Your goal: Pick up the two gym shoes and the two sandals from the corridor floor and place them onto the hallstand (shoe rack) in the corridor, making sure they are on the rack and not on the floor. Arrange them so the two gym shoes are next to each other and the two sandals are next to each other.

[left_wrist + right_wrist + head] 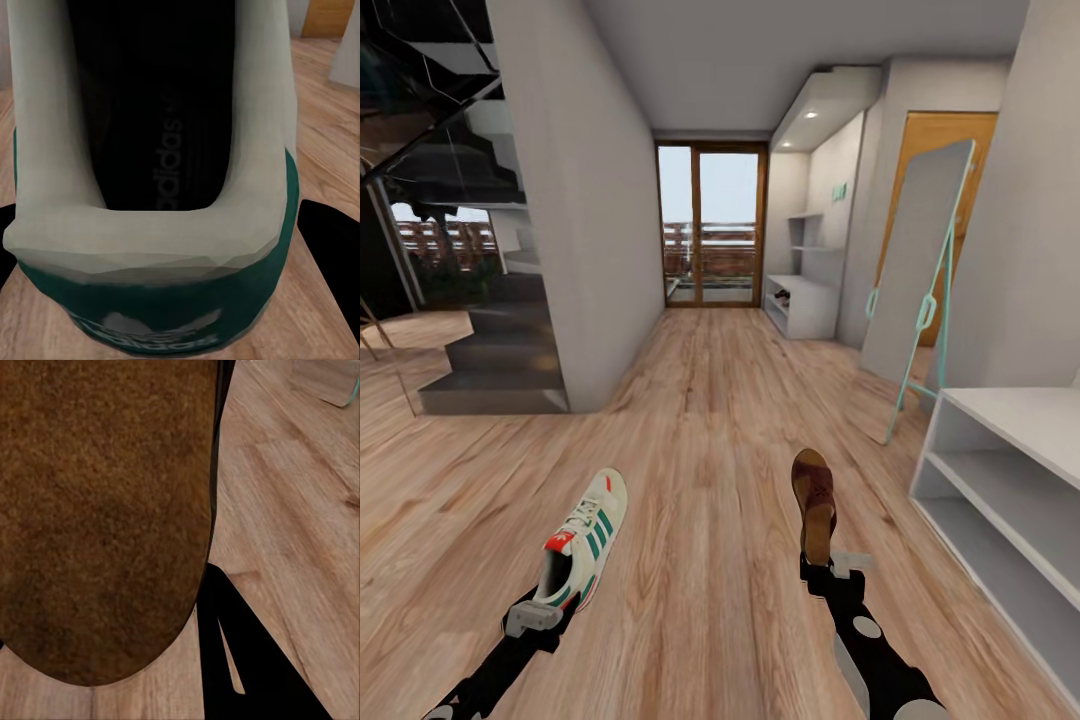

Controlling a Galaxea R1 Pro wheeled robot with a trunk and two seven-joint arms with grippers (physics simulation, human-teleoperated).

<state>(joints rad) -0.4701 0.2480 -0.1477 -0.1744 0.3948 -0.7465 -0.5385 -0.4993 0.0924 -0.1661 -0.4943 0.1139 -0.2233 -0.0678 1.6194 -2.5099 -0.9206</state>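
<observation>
Far off, hallstand [807,310] with shoes [783,297].

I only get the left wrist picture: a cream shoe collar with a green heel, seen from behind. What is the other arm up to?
Observer: In the head view the right gripper is shut on the heel end of a dark-brown leather sandal, toe pointing ahead.
Operator: And is my shoe off the floor?
Observer: It seems so: the left gripper holds the cream-white green-striped gym shoe by its heel above the wood-plank floor.
Operator: Where is the rack?
Observer: The pale grey-white hallstand with wall shelves stands far down the corridor on the right, beside the glass door.
</observation>
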